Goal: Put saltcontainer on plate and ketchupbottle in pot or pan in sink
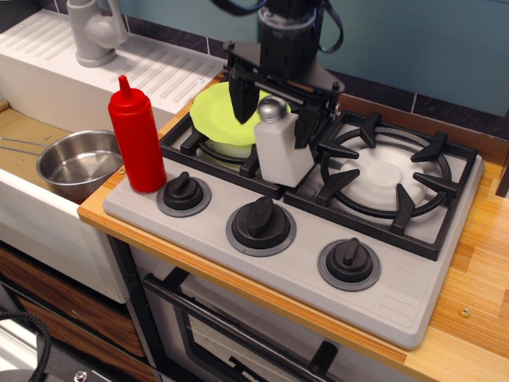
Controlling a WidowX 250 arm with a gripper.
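Straddling white tapered silver-capped saltcontainer (pixel 280 145), tilting, with black gripper (pixel 271 118).
Fingers spread either side, possibly touching; seeming light, rigid, slick; open around upper body.

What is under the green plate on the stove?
The plate rests on the black grate of the left burner, with a white burner disc partly showing beneath its front edge. The rest of the burner is covered.

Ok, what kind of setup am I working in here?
Most likely a toy kitchen: a gas-style stove with knobs, a white sink with a faucet, and an oven door below.
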